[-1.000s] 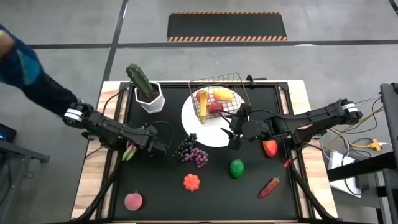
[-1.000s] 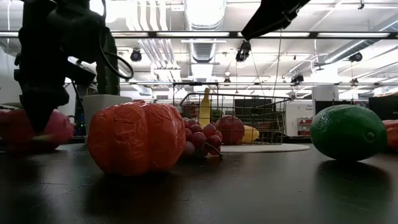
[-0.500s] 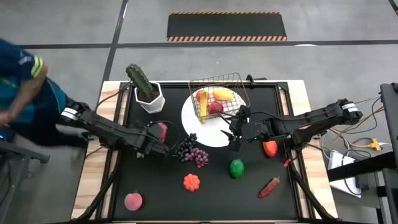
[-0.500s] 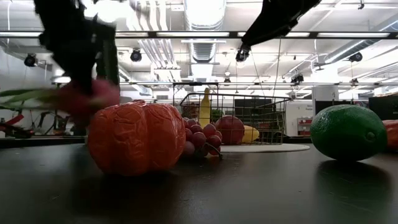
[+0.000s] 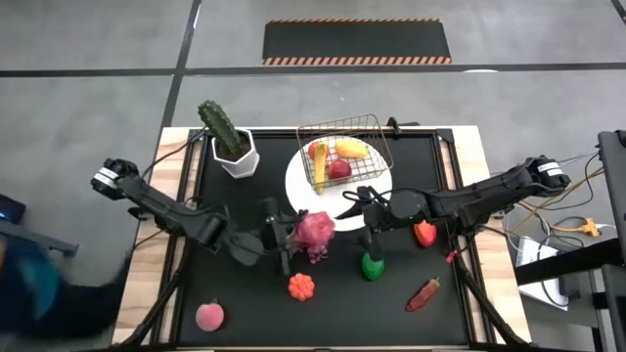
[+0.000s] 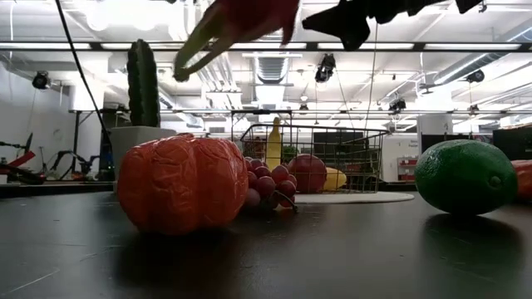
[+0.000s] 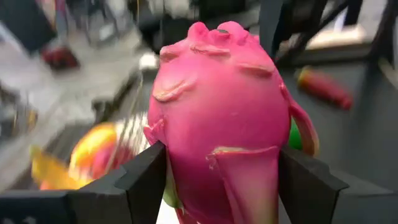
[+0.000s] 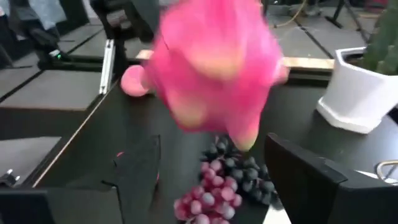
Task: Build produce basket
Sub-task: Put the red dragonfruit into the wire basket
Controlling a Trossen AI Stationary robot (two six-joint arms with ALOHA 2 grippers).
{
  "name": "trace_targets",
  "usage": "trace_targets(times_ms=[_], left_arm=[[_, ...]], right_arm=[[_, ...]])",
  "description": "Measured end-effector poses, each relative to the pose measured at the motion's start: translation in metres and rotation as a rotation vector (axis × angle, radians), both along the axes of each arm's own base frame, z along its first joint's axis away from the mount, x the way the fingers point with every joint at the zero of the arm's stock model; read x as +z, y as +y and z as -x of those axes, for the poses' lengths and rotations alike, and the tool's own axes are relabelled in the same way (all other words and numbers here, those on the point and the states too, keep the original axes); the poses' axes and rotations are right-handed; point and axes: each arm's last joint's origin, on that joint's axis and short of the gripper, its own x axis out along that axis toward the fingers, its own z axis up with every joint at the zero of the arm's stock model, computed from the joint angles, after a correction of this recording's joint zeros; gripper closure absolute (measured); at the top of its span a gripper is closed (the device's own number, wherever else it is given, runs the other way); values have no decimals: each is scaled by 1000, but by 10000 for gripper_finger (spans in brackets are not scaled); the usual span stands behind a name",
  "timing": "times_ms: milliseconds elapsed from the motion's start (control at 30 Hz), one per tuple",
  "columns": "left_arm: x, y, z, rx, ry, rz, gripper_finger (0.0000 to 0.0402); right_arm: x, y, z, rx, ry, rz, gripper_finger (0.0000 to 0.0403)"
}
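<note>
My left gripper (image 5: 293,235) is shut on a pink dragon fruit (image 5: 315,230), held in the air over the purple grapes (image 5: 305,250); in the low view the fruit (image 6: 245,15) is at the top edge. My right gripper (image 5: 364,217) is open and empty just right of the fruit, above the white plate's near rim (image 5: 333,223). The wire basket (image 5: 340,149) stands on that plate with a banana, a red apple and other pieces inside. A green fruit (image 5: 373,264), an orange pumpkin (image 5: 301,286), a pink peach (image 5: 209,316), a red pepper (image 5: 423,293) and a red piece (image 5: 424,233) lie on the black mat. My left gripper pinches the dragon fruit's two opposite sides (image 7: 166,163) between its two fingers (image 7: 140,183). The fingers come about level from the table's left. The fruit is lifted clear of the table, its scaly end pointing away from the gripper.
A white pot with a cactus (image 5: 231,145) stands at the far left of the mat. The grapes (image 8: 214,180) lie right below the fruit. There is free mat between the peach and the pumpkin. A person's blue sleeve (image 5: 24,293) shows at the picture's left edge.
My left gripper has carried the dragon fruit from the table's left side toward the right and up, from table height to well above the grapes. The person at the left has stepped back from the table.
</note>
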Motion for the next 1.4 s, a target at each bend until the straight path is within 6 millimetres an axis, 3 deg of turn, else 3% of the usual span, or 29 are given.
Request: trace_targets(times_ms=[400,700,1000,1400], left_arm=[[-13,5,-1,-43,-313,-67,160],[-22,8,2,-29,-367,-47,160],[-22,8,2,-33,-360,-53,160],[-23,9,2,-23,-351,-62,159]], right_arm=[[-9,5,-21,31,-173,47,109],[-14,7,-34,31,-298,136,125],[-11,7,-33,17,-309,71,168],[-3,6,-29,17,-317,-7,59]])
